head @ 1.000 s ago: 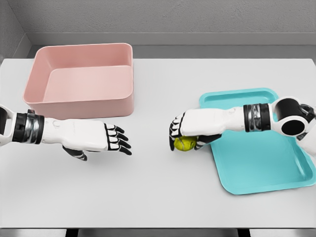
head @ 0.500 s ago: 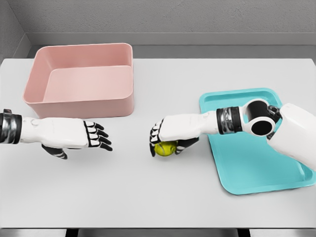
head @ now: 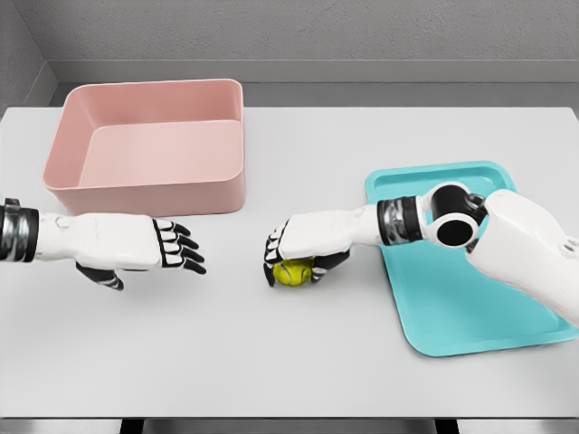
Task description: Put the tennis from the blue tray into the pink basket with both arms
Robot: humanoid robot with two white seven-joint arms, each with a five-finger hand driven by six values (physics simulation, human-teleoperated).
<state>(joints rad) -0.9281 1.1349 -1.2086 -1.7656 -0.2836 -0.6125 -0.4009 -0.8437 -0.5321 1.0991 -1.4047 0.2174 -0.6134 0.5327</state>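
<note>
- The table (head: 289, 362) is spanned by both arms.
- The pink basket (head: 149, 145) is set far left.
- The blue tray (head: 470, 298) is placed right.
- The left hand (head: 149, 249) is held spread, empty.
- The tennis ball (head: 291, 271) is clasped by the right hand (head: 294, 249), between tray and basket.

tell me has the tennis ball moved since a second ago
Yes. Held in the right hand, the tennis ball has travelled left, away from the blue tray and out over the table toward the left hand.
</note>
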